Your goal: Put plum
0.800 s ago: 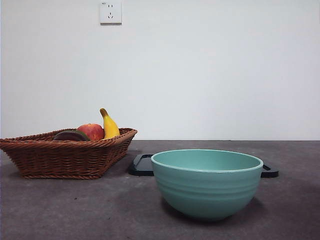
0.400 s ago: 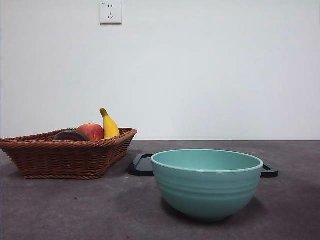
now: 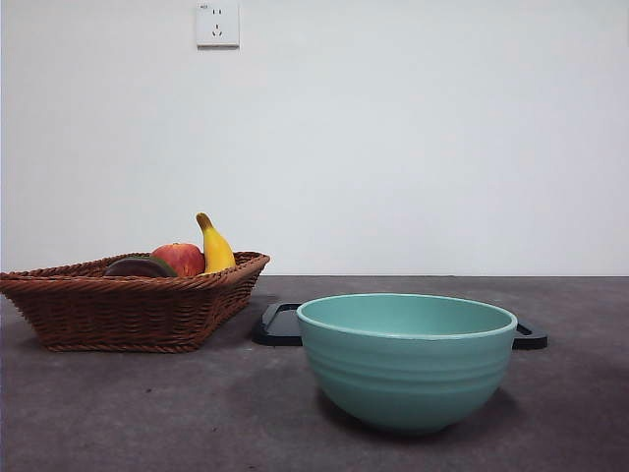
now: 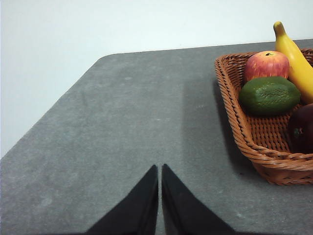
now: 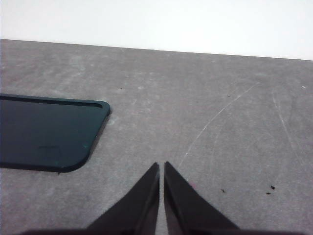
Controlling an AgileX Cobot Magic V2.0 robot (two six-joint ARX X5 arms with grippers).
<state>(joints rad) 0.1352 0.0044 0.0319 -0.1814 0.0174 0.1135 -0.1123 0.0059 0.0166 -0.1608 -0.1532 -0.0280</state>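
The plum (image 4: 302,128) lies in the basket (image 4: 244,132) (beside a green fruit (image 4: 269,95)); both grippers (image 4: 160,169) (image 5: 161,166) are closed, empty.

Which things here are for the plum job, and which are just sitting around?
For the job:
plum, lying in the wicker basket
left gripper, nearest the basket

Just sitting there:
apple
green fruit
banana
teal bowl
dark tray
right gripper

basket (image 3: 128,305) brown woven wicker | plum (image 4: 302,128) dark maroon, near black | apple (image 4: 267,64) red-orange | green fruit (image 4: 269,95) dull green | banana (image 4: 293,54) yellow | bowl (image 3: 406,364) teal | tray (image 5: 44,132) dark glossy | table (image 4: 122,122) speckled grey
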